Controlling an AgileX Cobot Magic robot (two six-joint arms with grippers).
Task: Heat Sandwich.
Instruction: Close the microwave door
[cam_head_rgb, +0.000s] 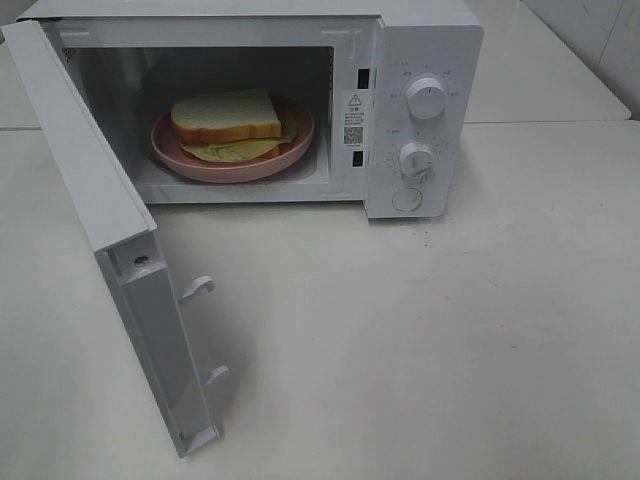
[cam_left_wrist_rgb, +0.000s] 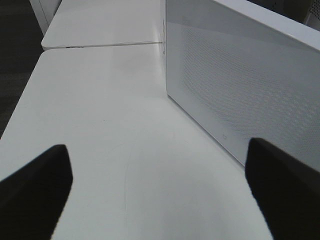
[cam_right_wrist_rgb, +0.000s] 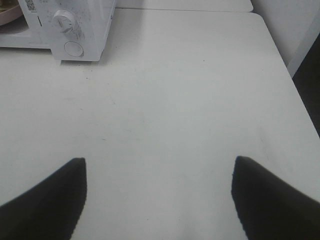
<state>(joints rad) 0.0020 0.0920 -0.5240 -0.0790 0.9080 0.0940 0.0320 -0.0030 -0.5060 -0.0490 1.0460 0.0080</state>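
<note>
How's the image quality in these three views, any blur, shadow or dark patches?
Exterior high view: sharp, evenly lit, microwave cavity dim behind the sandwich. Left wrist view: jaws dark and blurred. Right wrist view: same dark blurred jaws, table clear.

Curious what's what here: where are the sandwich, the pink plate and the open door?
Square white-bread sandwich (cam_head_rgb: 226, 115): high view, top slice.
Round pink plate (cam_head_rgb: 235, 172): high view, front rim.
Open white microwave door (cam_head_rgb: 78, 140): high view, top edge.

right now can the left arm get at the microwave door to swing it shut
Probably yes: the microwave door stands open just ahead of the left tool, outer face toward it, only table between. The tool holds nothing.
</note>
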